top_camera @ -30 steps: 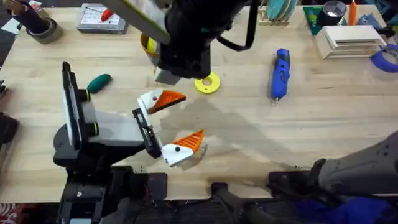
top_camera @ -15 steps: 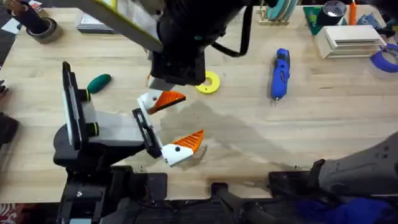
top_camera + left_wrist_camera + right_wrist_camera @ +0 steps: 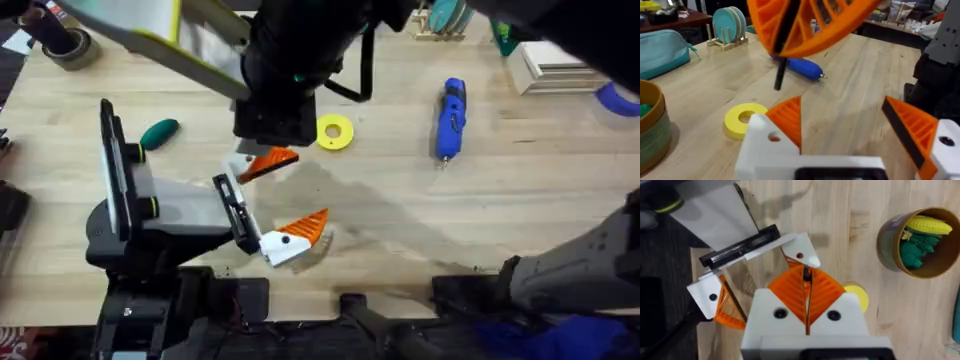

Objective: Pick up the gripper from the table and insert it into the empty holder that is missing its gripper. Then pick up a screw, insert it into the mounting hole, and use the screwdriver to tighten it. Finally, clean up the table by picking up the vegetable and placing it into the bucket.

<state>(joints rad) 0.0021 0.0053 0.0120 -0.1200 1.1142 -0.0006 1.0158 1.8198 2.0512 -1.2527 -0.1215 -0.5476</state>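
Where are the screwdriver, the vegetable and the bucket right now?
screwdriver [image 3: 451, 118]: overhead view, middle of blue body.
vegetable [image 3: 159, 132]: overhead view, centre of green oval.
bucket [image 3: 887, 244]: right wrist view, outer olive wall.

The right arm's gripper [image 3: 806, 292], white mounts tipped with orange ribbed triangular pads, has those pads pressed together around a thin dark shaft. Just beyond it is the left arm's gripper [image 3: 757, 272]: a black bar carrying two white mounts with orange ribbed tips, spread apart over the light wooden plank counter [image 3: 850, 260]. A flat yellow ring [image 3: 858, 295] peeks from beside the right gripper. Well apart stands the round olive-yellow bucket [image 3: 890, 250], holding yellow and green toy items.
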